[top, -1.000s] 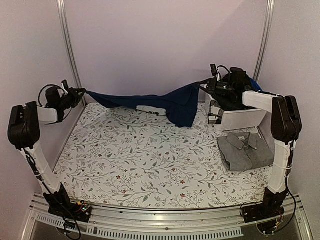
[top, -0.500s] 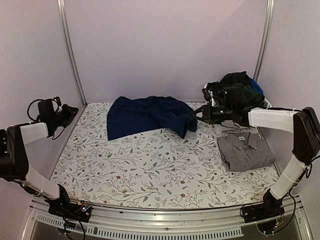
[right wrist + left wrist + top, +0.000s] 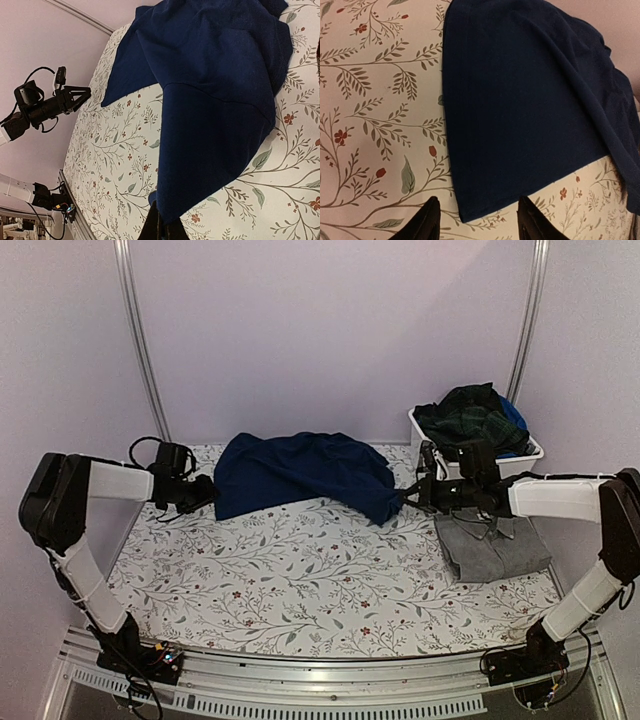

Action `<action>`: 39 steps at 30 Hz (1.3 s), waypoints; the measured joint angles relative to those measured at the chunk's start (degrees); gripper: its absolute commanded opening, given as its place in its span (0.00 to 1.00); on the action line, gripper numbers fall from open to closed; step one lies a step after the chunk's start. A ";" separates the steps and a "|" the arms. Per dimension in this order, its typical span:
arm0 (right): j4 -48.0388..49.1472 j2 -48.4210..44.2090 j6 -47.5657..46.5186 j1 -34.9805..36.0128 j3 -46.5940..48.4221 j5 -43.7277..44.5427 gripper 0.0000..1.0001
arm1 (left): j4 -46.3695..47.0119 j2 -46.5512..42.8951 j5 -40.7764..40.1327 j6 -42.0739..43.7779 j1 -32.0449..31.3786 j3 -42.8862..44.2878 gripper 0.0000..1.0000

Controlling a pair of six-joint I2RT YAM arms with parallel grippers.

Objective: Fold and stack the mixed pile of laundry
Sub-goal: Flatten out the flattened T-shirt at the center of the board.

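The white bin (image 3: 531, 453) stands at the far right corner of the counter (image 3: 300, 585), with the dark green plaid garment (image 3: 468, 412) heaped in it and rising above its rim; the grey garment (image 3: 492, 545) lies folded flat on the floral cloth (image 3: 250, 560) just in front of the bin, beneath the right forearm; the navy garment (image 3: 300, 472) lies spread and rumpled across the far middle of the counter, close to the rear wall; the bin and the grey garment crowd the right side, while the near and centre of the counter offer open room; the left edge of the navy garment runs straight, ending in a corner near the left side wall; the left gripper (image 3: 476, 222) sits low at that corner with its jaws partly apart, the cloth corner lying between the fingers (image 3: 427, 220) and not clamped; the right gripper (image 3: 162, 227) is closed tight on the right lower corner of the navy garment, pinching the fabric well above the counter.
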 measured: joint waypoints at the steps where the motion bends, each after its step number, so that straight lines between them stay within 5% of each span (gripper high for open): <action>1: 0.00 -0.24 -0.11 -0.02 0.00 0.44 0.00 | -1.20 1.31 -1.73 0.50 -1.27 1.31 0.52; 12: -0.76 -0.28 -1.53 -0.04 0.00 1.46 0.00 | -9.97 12.31 -12.61 2.75 -6.84 10.08 0.40; 18: -0.81 -0.24 -2.34 -0.04 0.00 1.44 0.00 | -13.49 14.47 -17.07 3.06 -7.93 13.33 0.01; 24: -1.01 -0.22 -3.34 -0.04 -0.42 1.44 0.00 | -14.69 13.27 -18.69 2.36 -7.91 12.20 0.00; 39: -2.43 -6.88 -2.73 1.53 -11.80 -0.74 0.00 | -26.16 -16.31 -21.81 -2.10 -0.87 -2.40 0.00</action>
